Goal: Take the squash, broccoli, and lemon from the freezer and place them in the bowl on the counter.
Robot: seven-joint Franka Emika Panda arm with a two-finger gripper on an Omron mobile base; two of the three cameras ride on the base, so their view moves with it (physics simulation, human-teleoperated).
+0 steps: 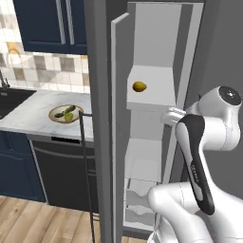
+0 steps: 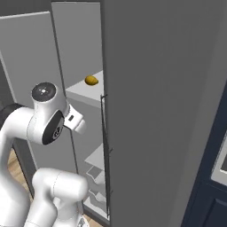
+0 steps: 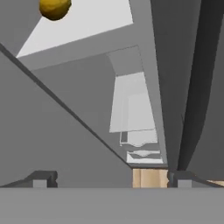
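Note:
The freezer (image 1: 153, 52) stands open, its grey door (image 1: 119, 99) swung out to the left. The lemon (image 1: 139, 86) (image 2: 91, 80) (image 3: 54, 8) lies alone on a white upper shelf. On the counter (image 1: 33, 114) to the left sits the bowl (image 1: 51, 114), holding the dark green squash (image 1: 63, 111) and the light-green broccoli (image 1: 70, 116). My gripper (image 3: 111, 180) is open and holds nothing; it hangs below the lemon's shelf at the freezer's mouth, looking down past the lower shelves and drawers. The white hand (image 1: 171, 116) (image 2: 75, 120) is just under that shelf's front edge.
The wide grey refrigerator door (image 2: 159, 111) with its long dark handle (image 2: 105, 146) closes off the right side. A dark sink (image 1: 10, 100) is at the counter's far left, with a dishwasher (image 1: 61, 173) under the counter to its right. Navy cabinets (image 1: 50, 23) hang above.

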